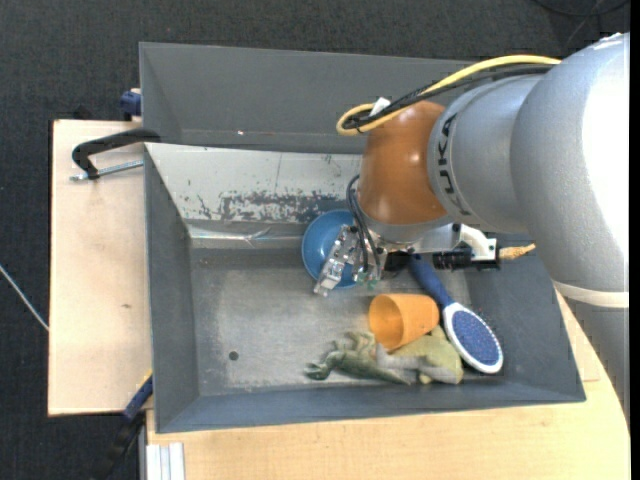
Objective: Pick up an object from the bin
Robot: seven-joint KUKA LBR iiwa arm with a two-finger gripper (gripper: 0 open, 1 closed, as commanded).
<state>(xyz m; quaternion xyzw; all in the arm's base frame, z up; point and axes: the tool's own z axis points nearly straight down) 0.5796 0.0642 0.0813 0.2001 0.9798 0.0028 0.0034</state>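
Lying closest to the bin's (200,308) near wall is a green toy lizard (345,361), stretched lengthwise with its legs splayed. Its right end touches a pale yellow-green soft lump (440,366), which may be cloth or plush; I cannot tell which. Just behind these 2 sits an orange plastic cup (403,320), tipped on its side with its mouth facing left. Beside it on the right lies a blue brush (472,340) with a white rim round its oval head. Its dark blue handle runs up and to the left, passing under the wrist. These 4 things form a loose cluster in the right half of the bin.

Farther back, towards the middle of the bin, the gripper (348,265) hangs down against the right side of a round blue bowl (322,240), which stands close to the far wall. How wide the gripper stands cannot be told, nor whether it has hold of the bowl or of anything else.

Above it rises the orange wrist cover (400,168), then the grey arm (560,158) coming in from the right, with a yellow cable (480,68) looped over the top.
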